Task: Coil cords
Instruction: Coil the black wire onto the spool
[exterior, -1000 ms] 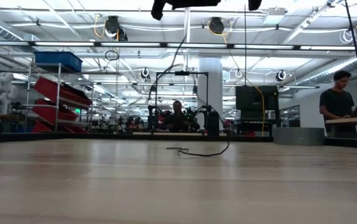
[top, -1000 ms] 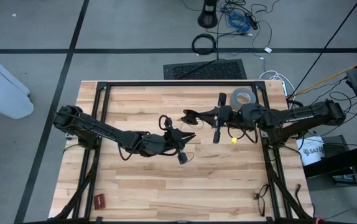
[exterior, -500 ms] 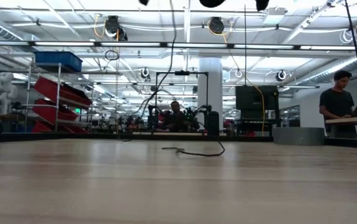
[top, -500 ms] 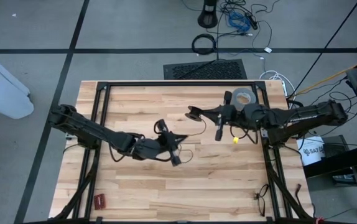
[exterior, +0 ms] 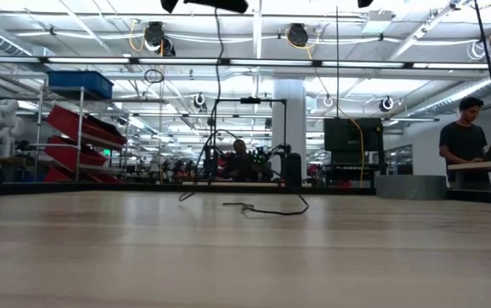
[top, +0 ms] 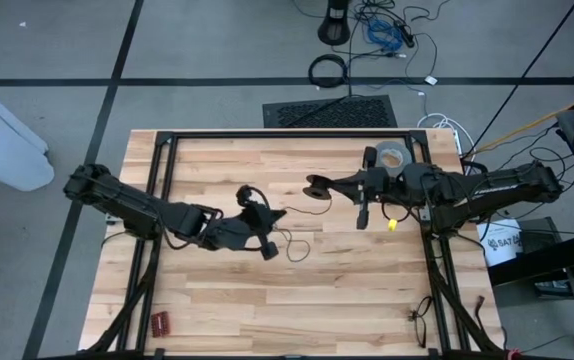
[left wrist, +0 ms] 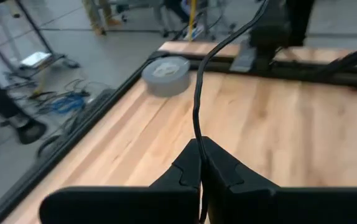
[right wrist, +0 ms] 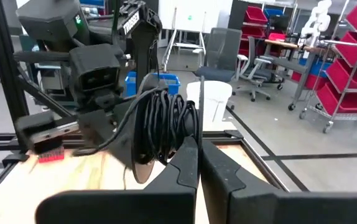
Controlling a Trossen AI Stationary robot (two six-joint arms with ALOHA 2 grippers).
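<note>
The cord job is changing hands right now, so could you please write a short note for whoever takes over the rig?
Left tool: shut on the cord, left of table centre, raised above the wood.
Right tool: shut on the rim of a black spool of cord, right of centre, also raised.
Cord: a free stretch runs between the two tools; a slack loop lies on the table by the left tool.
Done: several turns already gathered on the spool in the right tool.
Left: wind in the loose stretch and the loop on the table.
The tape roll sits at the far right corner, not part of the job.
</note>
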